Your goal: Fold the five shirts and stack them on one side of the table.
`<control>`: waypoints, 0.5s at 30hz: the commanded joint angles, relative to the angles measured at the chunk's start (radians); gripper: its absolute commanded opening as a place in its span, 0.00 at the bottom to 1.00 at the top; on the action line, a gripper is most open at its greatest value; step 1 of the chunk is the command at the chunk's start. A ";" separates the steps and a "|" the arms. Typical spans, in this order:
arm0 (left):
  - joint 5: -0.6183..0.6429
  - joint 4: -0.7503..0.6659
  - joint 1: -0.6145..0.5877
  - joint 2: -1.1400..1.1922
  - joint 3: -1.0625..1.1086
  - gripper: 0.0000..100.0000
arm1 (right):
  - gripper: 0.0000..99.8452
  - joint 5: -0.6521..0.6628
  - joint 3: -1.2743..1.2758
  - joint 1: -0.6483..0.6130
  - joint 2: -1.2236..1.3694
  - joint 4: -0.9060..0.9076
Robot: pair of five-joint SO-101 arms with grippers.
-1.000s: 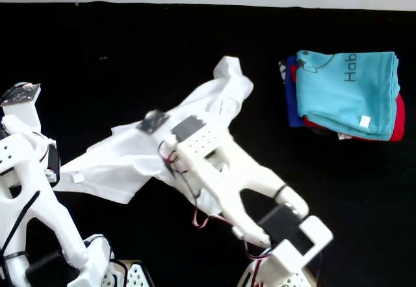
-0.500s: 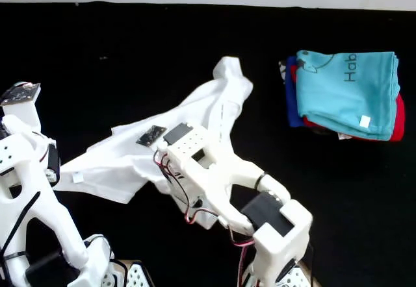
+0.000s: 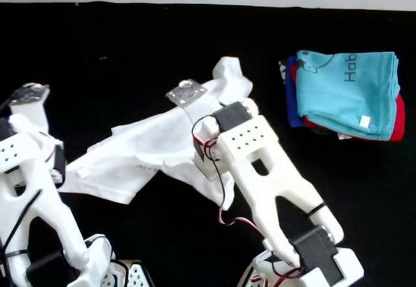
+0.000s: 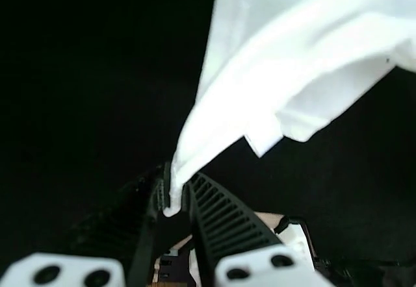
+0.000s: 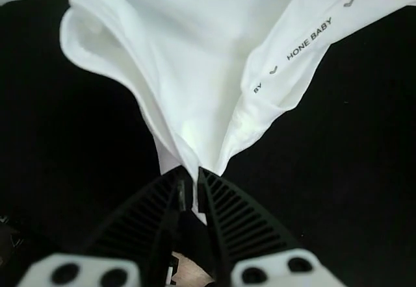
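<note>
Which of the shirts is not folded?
The white shirt, lying crumpled and pinched by the left gripper and right gripper; the others lie folded in a stack.

A crumpled white fabric shirt [image 3: 149, 150] spreads slantwise over the black worktop [image 3: 117, 47]. One edge is pinched in the left gripper [image 4: 175, 196] and a bunched fold in the right gripper [image 5: 190, 186]. Well apart, at the far right, a folded teal shirt [image 3: 344, 92] tops a stack, with a red shirt [image 3: 398, 121] and a blue shirt [image 3: 290, 99] beneath.

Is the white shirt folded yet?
Not folded: the white shirt is stretched out and rumpled over the table, with both arms' jaws shut on its edges.
</note>
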 commanded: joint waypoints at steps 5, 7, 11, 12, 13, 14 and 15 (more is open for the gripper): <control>-0.008 0.008 0.022 -0.005 0.027 0.01 | 0.01 0.037 0.217 -0.188 -0.031 0.004; -0.008 0.008 0.021 -0.005 0.025 0.01 | 0.01 0.084 0.257 -0.265 -0.042 0.030; -0.008 0.008 0.018 -0.005 0.027 0.01 | 0.01 0.092 0.257 -0.271 -0.053 0.027; -0.008 0.008 0.018 -0.005 0.027 0.01 | 0.04 0.091 0.255 -0.263 -0.048 0.027; -0.008 0.008 0.018 -0.005 0.027 0.01 | 0.09 0.091 0.255 -0.257 -0.039 0.031; -0.008 0.008 0.018 -0.007 0.027 0.01 | 0.15 0.091 0.259 -0.255 -0.027 0.033; -0.008 0.008 0.019 -0.007 0.027 0.01 | 0.21 0.091 0.262 -0.255 -0.016 0.030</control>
